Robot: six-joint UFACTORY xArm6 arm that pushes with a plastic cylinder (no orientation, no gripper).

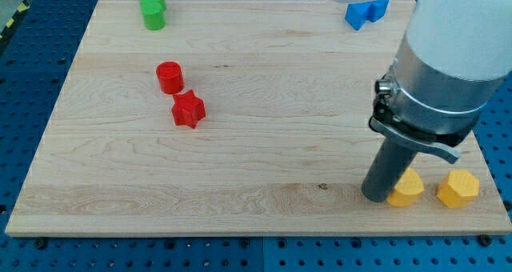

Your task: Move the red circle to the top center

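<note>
The red circle (170,77) is a short red cylinder standing on the wooden board (256,120) at the view's left, a little above the middle. A red star block (189,110) lies just below and right of it, close but apart. My tip (374,198) is the lower end of the dark rod at the view's lower right, far from the red circle. It stands right beside the left edge of a yellow heart block (406,189).
A yellow hexagon block (458,189) sits near the board's lower right corner. A green star-shaped block (151,9) is at the top left. A blue block (366,12) is at the top right, partly hidden by the arm (448,56).
</note>
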